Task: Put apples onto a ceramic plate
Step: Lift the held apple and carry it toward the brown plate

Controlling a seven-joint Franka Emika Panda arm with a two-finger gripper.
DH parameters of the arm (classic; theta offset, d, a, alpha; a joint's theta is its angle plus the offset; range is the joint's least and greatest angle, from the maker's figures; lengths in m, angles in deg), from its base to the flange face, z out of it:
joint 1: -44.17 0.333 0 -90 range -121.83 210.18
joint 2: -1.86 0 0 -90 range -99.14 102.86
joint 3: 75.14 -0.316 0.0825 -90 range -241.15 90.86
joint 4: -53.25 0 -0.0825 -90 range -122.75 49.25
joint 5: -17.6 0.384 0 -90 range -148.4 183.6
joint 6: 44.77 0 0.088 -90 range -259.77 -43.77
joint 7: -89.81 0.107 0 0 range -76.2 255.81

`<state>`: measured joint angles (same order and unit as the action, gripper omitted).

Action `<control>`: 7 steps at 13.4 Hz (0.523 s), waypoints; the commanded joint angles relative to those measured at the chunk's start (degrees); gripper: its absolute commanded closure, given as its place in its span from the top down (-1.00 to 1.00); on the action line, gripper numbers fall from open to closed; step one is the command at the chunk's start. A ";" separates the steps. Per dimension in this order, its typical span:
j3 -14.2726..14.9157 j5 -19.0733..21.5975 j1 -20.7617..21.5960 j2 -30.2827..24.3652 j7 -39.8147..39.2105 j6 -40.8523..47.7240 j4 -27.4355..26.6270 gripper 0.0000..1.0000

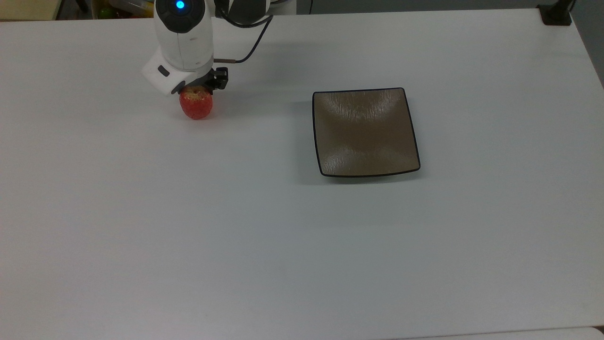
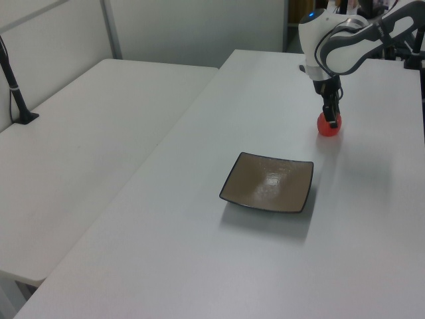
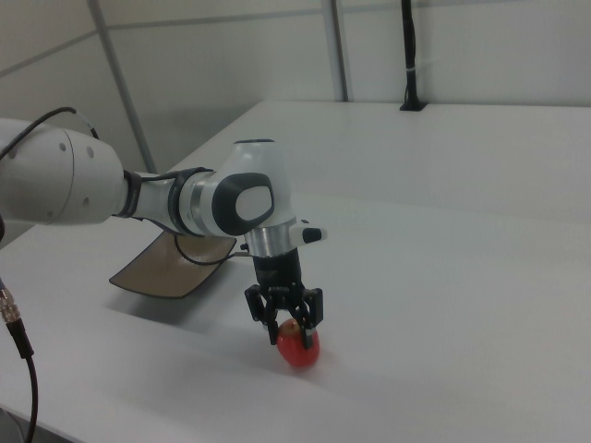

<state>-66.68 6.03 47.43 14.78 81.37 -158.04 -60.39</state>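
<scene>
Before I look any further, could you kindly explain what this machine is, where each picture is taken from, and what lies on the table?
The white machine is a robot arm ending in a two-finger gripper. One picture looks down from above; the other two look across the white table from its sides. Two things lie there: a small round red apple and a square brown glazed plate, which sits apart from it with nothing on it. In the right view the gripper is lowered over the apple, a finger on either side. The apple seems to rest on the table; whether the fingers already pinch it is unclear.
</scene>
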 commanded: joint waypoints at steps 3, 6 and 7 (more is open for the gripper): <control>-0.29 -0.65 0.26 -2.10 0.09 -1.86 -0.89 -0.08; -1.69 0.05 1.49 -4.92 1.83 -2.04 0.16 -0.08; -2.65 0.14 1.58 -4.92 3.32 -1.95 1.21 -0.08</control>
<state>-67.83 6.04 47.84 12.68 81.64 -159.10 -59.55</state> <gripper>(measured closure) 0.335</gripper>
